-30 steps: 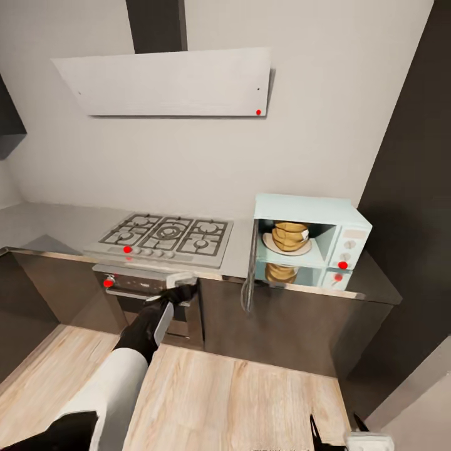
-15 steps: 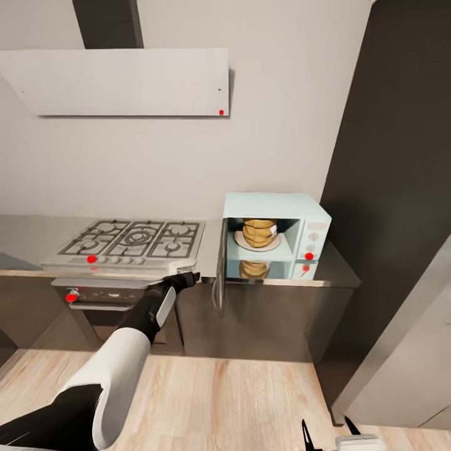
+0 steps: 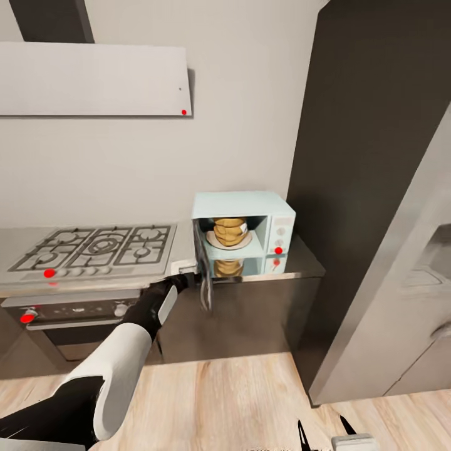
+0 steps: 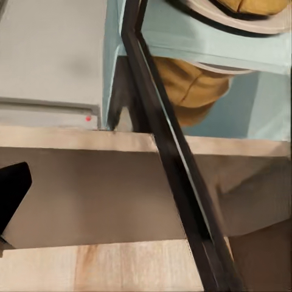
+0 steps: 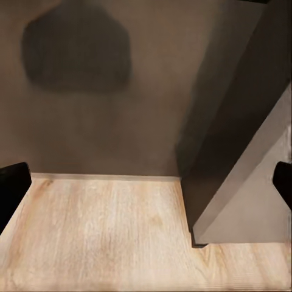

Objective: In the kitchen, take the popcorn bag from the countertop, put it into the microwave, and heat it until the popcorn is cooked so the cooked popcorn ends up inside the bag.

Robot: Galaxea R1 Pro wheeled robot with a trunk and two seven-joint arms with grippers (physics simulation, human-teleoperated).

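Observation:
The pale blue microwave (image 3: 275,210) stands on the grey countertop (image 3: 304,264) with its dark-framed door (image 3: 205,285) swung open, edge-on to me. The tan popcorn bag (image 3: 229,230) sits inside on a white plate; a second tan shape shows below the shelf. My left gripper (image 3: 186,273) is at the counter edge just left of the door, touching the door. In the left wrist view the door (image 4: 176,170) crosses close in front, with the popcorn bag (image 4: 191,85) behind it and one black fingertip (image 4: 12,188) at the edge. My right gripper (image 5: 146,182) hangs open over the floor.
A gas hob (image 3: 94,244) and a built-in oven (image 3: 62,313) lie left of the microwave, under a white hood (image 3: 94,78). A tall dark cabinet (image 3: 369,156) and a grey fridge (image 3: 401,300) close in on the right. Wooden floor (image 3: 238,401) lies in front.
The head view has swung right, so hob and microwave slid left and the fridge came into view. The left gripper stays by the open door; the bag has not moved.

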